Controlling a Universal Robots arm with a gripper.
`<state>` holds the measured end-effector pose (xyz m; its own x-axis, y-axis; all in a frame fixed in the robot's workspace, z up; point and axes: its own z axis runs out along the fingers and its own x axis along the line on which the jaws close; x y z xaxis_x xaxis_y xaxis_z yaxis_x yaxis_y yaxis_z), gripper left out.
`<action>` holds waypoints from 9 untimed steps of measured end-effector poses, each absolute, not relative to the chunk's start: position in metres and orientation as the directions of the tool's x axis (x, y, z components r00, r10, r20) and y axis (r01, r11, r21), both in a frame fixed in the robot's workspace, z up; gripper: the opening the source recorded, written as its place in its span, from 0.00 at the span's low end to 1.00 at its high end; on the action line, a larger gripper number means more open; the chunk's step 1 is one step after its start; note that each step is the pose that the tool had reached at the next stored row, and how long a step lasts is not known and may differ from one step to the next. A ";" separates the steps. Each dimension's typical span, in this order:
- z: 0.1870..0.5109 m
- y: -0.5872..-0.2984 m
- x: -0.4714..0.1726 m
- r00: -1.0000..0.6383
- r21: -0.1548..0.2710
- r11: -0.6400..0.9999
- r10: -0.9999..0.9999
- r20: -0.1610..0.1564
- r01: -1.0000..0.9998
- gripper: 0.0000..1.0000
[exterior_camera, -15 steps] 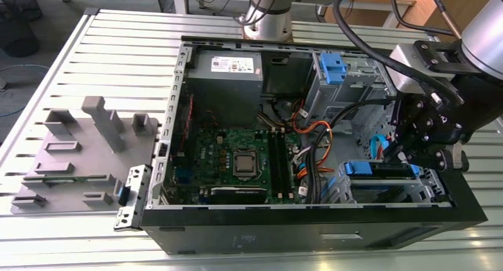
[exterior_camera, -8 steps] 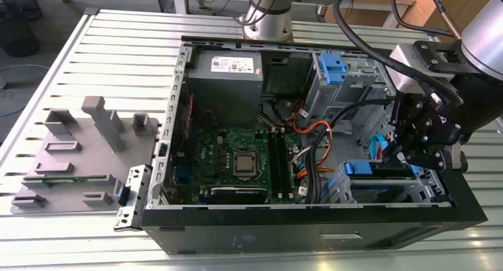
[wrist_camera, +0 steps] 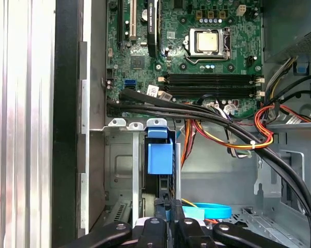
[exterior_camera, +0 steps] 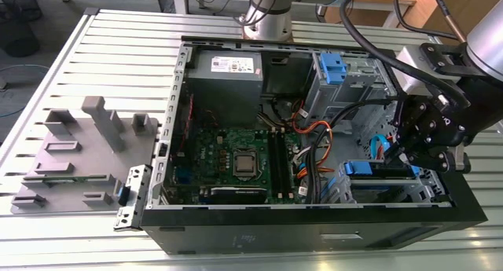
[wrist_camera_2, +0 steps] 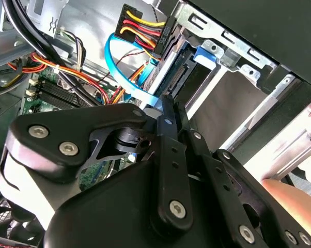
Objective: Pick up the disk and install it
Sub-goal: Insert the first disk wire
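Exterior view: the black gripper (exterior_camera: 428, 142) hangs at three o'clock over the open black computer case (exterior_camera: 314, 233), just above the flat silver disk with blue bracket (exterior_camera: 383, 169) seated in its bay.

Second wrist view: fingers (wrist_camera_2: 168, 121) look closed at the disk's (wrist_camera_2: 168, 64) edge.

First wrist view: the light-blue flat cable (wrist_camera: 210, 211) lies close; it could snag

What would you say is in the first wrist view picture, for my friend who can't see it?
The robot's gripper sits right at the disk, which stands on edge with its blue bracket in a metal bay of an open computer case. Beyond it lie a green motherboard and bundles of black, orange and blue cables.
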<state>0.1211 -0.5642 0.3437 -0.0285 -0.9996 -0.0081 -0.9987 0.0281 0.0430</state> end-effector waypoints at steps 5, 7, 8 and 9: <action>0.343 -0.564 0.122 -0.029 0.047 0.028 -1.000 -0.008 -0.998 0.16; 0.342 -0.564 0.122 -0.029 0.047 0.028 -1.000 -0.008 -0.998 0.16; 0.342 -0.564 0.122 -0.029 0.047 0.028 -1.000 -0.008 -0.998 0.16; 0.342 -0.564 0.122 -0.029 0.047 0.028 -1.000 -0.008 -0.998 0.16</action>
